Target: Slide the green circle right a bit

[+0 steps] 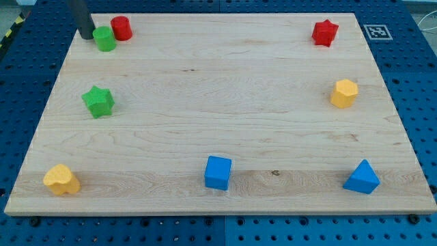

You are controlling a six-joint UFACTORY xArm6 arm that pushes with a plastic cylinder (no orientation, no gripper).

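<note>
A wooden board fills most of the view and rests on a blue perforated table; a small black-and-white marker tag sits at the board's top right corner. The dark rod enters from the view's top at the left, and its lower end, the tip, stands on the board just left of the green circle, touching it or nearly so; the view does not settle which. The arm carries no hand or gripper, so there is nothing to spread or pinch.

The green circle lies near the board's top left corner. The red circle sits just to its upper right, very close or touching. The green star lies farther down the left side, well apart from both. The yellow block, of rounded and irregular outline, occupies the bottom left corner.

The blue cube lies near the bottom edge at the middle. The blue triangle lies near the bottom right corner. The yellow hexagon-like block sits along the right side, and the red star lies near the top right corner, left of the marker tag.
</note>
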